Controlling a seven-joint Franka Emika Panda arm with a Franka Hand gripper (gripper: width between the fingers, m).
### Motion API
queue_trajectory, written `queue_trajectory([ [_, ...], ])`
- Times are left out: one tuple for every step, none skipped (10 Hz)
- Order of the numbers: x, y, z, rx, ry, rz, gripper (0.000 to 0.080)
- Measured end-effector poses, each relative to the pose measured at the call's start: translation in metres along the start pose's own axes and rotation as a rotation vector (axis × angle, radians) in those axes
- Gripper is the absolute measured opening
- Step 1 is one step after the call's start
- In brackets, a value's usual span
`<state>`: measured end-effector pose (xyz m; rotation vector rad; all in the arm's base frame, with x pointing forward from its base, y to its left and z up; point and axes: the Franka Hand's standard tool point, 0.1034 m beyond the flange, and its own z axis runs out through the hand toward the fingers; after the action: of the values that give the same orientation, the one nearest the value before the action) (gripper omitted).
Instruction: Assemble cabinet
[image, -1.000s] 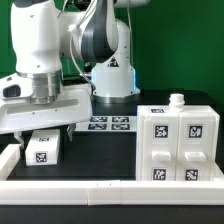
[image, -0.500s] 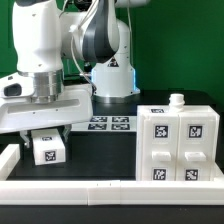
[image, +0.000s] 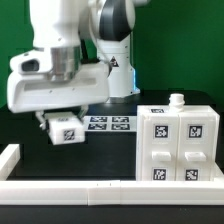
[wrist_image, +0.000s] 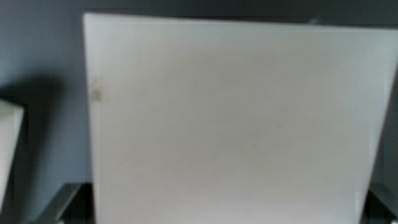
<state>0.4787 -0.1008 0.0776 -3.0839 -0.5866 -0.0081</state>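
The cabinet (image: 180, 146) is a white box-shaped body with several black-and-white tags and a small knob on top, standing at the exterior view's right. My gripper (image: 63, 119) is shut on a small white tagged block (image: 66, 129) and holds it in the air, left of the cabinet and well apart from it. In the wrist view the block's plain white face (wrist_image: 231, 120) fills most of the picture, with a dark finger (wrist_image: 64, 204) showing at its edge. The gripper (wrist_image: 224, 214) is in plain view above the block.
The marker board (image: 112, 123) lies flat on the black table behind the held block. A low white border rail (image: 70, 186) runs along the front edge and up the exterior view's left side (image: 9, 157). The arm's base stands at the back.
The gripper has risen and moved toward the exterior view's right, lifting the tagged block off the table near the left rail.
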Motion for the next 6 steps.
queue_trajectory([
  [0.013,-0.012,-0.019,0.005,0.004,0.010,0.0560],
  [0.026,-0.020,-0.036,0.011,0.006,0.019,0.0561],
  [0.037,-0.025,-0.050,0.018,0.002,0.040,0.0561],
  [0.052,-0.031,-0.064,0.027,-0.010,0.072,0.0561],
  [0.064,-0.034,-0.075,0.031,-0.015,0.084,0.0561],
  [0.064,-0.032,-0.073,0.027,-0.004,0.072,0.0561],
])
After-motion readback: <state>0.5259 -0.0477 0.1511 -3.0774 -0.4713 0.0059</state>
